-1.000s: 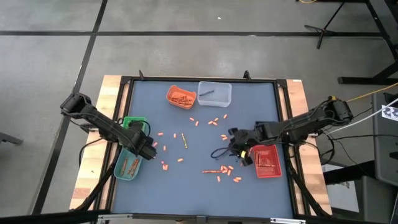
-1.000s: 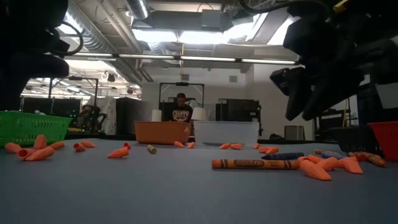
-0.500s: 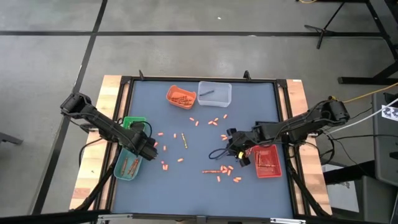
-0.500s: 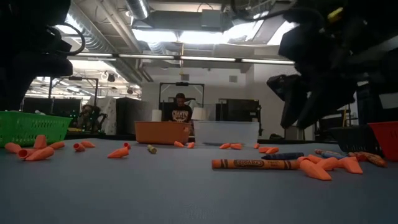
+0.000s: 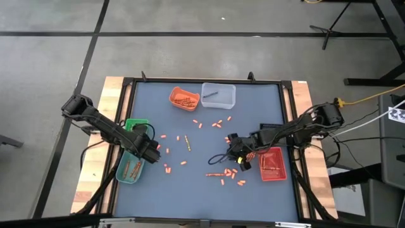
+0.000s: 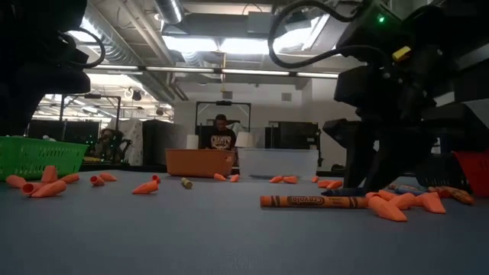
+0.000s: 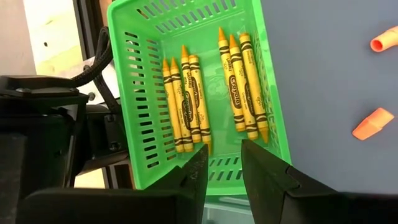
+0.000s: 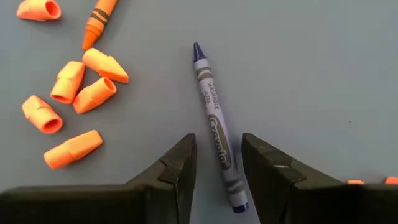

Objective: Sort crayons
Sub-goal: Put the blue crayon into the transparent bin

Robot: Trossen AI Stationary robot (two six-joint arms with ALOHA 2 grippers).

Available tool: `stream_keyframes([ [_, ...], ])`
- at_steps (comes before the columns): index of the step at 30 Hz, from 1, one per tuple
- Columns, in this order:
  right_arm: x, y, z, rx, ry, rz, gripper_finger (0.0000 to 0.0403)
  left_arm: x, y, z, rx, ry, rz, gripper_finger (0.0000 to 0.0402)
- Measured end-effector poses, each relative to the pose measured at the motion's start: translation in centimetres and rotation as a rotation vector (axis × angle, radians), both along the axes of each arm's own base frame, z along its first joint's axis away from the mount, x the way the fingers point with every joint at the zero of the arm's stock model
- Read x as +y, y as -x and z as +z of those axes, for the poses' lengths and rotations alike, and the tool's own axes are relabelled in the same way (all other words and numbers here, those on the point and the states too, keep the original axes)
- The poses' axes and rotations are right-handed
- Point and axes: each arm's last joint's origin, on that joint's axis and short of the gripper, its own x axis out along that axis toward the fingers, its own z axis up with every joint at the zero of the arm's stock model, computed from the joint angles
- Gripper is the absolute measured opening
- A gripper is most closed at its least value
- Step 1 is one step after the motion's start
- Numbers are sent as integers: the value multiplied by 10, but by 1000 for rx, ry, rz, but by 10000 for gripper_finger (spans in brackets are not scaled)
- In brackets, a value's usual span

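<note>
Blue-grey and paper-wrapped, the crayon (image 8: 217,130) lies flat on the mat just beside the red tray (image 5: 274,166). It looks light, stiff and snappable, best pinched mid-wrapper. The right gripper (image 8: 216,165) straddles it, fingers parted and empty; the left gripper (image 7: 222,168), also parted, hangs over the green basket (image 7: 132,99), well apart.

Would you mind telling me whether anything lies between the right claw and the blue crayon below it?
Nothing visible does. The right claw is open with the blue crayon lying bare between its fingers; the orange caps sit off to one side.
</note>
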Motion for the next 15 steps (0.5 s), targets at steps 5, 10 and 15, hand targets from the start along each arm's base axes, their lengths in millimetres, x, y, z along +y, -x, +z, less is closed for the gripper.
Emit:
stream_keyframes([
  [5, 0, 0, 0, 2, 2, 0, 98, 0, 0, 0, 0, 1, 0, 79],
  [10, 0, 0, -1, 2, 2, 1, 42, 0, 0, 0, -3, 2, 0, 79],
  [15, 0, 0, -1, 2, 7, -3, 8, -1, -3, -1, -42, -2, -8, 79],
])
